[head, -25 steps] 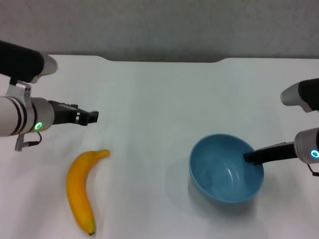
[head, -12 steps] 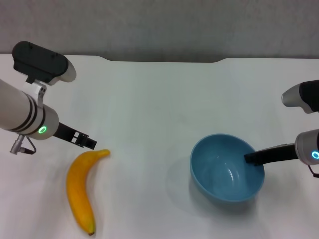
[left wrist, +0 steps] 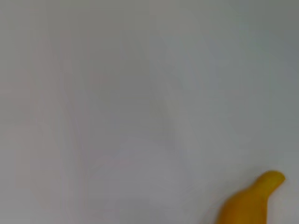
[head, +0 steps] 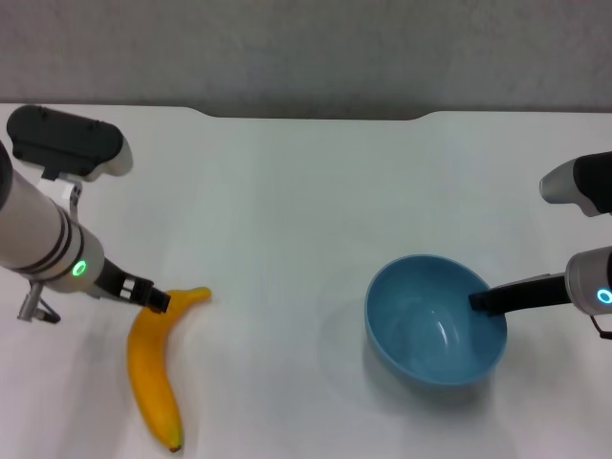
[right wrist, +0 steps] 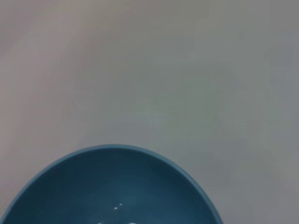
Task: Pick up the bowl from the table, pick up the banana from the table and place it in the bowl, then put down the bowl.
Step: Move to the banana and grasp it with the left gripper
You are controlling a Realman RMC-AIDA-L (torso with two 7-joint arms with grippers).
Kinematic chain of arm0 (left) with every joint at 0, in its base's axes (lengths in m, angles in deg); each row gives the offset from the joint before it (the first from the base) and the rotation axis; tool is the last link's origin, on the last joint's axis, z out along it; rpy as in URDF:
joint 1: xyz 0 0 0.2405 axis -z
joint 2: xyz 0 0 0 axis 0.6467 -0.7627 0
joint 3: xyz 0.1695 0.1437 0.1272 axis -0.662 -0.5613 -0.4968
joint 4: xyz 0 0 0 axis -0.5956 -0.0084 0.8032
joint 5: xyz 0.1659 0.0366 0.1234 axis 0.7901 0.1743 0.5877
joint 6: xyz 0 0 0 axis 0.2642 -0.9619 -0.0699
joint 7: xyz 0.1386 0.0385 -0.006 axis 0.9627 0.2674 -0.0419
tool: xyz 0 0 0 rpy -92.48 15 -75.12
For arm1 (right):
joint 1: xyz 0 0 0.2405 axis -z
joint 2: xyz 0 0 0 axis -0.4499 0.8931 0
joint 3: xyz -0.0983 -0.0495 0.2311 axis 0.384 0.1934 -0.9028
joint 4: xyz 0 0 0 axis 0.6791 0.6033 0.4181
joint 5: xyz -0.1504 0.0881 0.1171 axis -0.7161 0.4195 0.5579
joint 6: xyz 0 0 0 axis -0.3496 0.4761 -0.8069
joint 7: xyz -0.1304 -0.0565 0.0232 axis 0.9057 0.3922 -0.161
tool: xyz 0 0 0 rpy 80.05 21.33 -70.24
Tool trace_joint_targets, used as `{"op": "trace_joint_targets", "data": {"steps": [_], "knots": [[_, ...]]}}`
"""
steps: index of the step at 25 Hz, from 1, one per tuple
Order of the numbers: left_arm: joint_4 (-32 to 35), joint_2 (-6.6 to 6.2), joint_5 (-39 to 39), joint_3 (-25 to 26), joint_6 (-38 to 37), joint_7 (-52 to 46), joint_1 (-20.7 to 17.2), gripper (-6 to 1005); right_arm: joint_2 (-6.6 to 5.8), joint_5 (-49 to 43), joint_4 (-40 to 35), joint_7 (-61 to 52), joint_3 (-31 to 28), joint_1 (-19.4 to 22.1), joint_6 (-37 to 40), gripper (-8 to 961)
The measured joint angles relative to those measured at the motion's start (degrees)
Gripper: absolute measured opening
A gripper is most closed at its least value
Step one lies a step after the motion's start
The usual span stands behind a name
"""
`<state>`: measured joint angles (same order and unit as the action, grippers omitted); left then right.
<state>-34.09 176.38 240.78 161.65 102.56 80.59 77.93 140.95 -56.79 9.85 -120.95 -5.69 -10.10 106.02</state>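
Banana (head: pixel 153 368) lies on counter (head: pixel 287 210), stem end at left end effector (head: pixel 153 299); its opening cannot be told. Right end effector (head: pixel 478 302) clamps bowl (head: pixel 435 320) rim.

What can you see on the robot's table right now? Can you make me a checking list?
Surface: the white table is flat, with a shallow notch in its far edge.
Job's things: the blue bowl is held at its right rim and seems slightly raised, with nothing inside; the yellow banana lies on the table at the left.
Clutter: nothing seen.
Grippers: the left gripper is down at the banana's stem end, grip not clear; the right gripper is closed on the bowl's rim.
Cables: a short lead loops by the left wrist.
Surroundings: a grey wall behind the table.
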Motion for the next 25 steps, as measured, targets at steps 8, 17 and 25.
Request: {"op": "trace_joint_targets", "data": {"steps": [8, 17, 25], "knots": [[-2.3, 0.19, -3.0, -2.3, 2.8, -4.5, -0.8, 902, -0.07, 0.0, 0.1, 0.0, -0.2, 0.2, -0.6, 30], [-2.2, 0.20, -3.1, -2.5, 1.5, -5.8, -1.7, 886, -0.06, 0.0, 0.1, 0.0, -0.2, -0.3, -0.7, 30], [-0.5, 0.28, -3.0, -2.9, 0.5, -7.0, -1.7, 873, 0.00, 0.0, 0.1, 0.0, -0.1, -0.4, -0.7, 30]]}}
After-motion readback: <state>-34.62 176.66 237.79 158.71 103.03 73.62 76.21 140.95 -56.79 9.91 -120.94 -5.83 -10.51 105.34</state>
